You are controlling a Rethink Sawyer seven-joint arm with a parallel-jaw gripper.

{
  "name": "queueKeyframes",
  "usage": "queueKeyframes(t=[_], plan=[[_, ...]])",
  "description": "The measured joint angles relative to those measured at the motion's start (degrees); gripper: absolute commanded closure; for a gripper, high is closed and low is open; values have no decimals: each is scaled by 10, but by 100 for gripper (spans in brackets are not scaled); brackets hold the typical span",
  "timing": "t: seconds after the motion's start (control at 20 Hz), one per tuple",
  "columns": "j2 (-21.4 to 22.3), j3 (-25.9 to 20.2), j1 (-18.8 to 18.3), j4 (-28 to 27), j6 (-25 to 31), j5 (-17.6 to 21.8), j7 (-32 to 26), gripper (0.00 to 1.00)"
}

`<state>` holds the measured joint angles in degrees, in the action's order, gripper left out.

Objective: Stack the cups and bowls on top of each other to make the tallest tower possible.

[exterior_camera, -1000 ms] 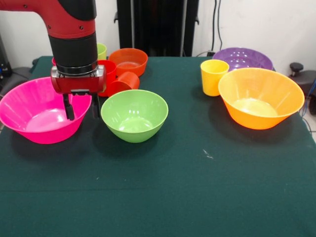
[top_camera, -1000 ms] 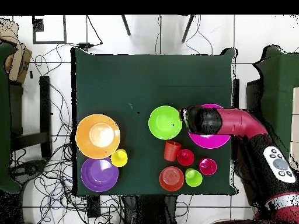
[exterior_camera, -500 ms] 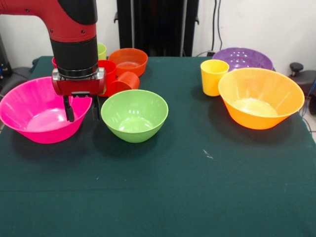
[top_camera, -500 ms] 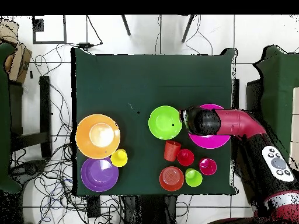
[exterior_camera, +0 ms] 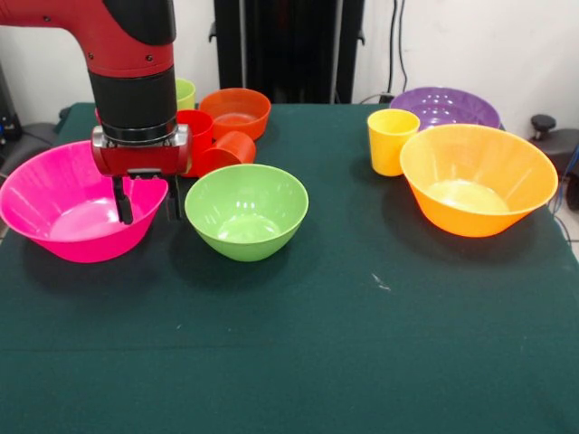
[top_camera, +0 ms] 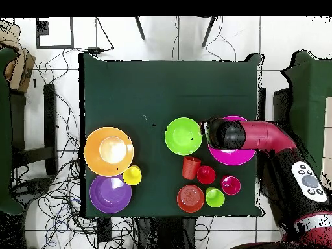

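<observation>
The pink bowl (exterior_camera: pixel 68 203) sits at the left of the green table (exterior_camera: pixel 362 344), with the green bowl (exterior_camera: pixel 246 211) just beside it on the right; nothing is stacked yet. The gripper (exterior_camera: pixel 147 201) hangs over the pink bowl's right rim, its fingers apart, one inside the bowl and one outside. Behind lie an orange cup (exterior_camera: pixel 228 150) on its side, a red cup (exterior_camera: pixel 196 128), a lime cup (exterior_camera: pixel 185 92) and the orange-red bowl (exterior_camera: pixel 236 111). Far right stand the yellow cup (exterior_camera: pixel 391 141), purple bowl (exterior_camera: pixel 445 106) and orange-yellow bowl (exterior_camera: pixel 478 178).
</observation>
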<state>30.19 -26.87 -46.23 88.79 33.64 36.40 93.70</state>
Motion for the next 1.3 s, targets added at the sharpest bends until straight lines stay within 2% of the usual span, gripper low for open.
queueKeyframes(t=[0.4, 0.45, 1.2, 1.25, 1.3], plan=[[4, 0, 0, 0, 0, 0, 0, 0], [4, 0, 0, 0, 0, 0, 0, 100], [5, 0, -2, 0, -11, 0, 0, 100], [5, 0, -2, 0, -11, 0, 0, 0], [5, 0, -2, 0, -11, 0, 0, 0]])
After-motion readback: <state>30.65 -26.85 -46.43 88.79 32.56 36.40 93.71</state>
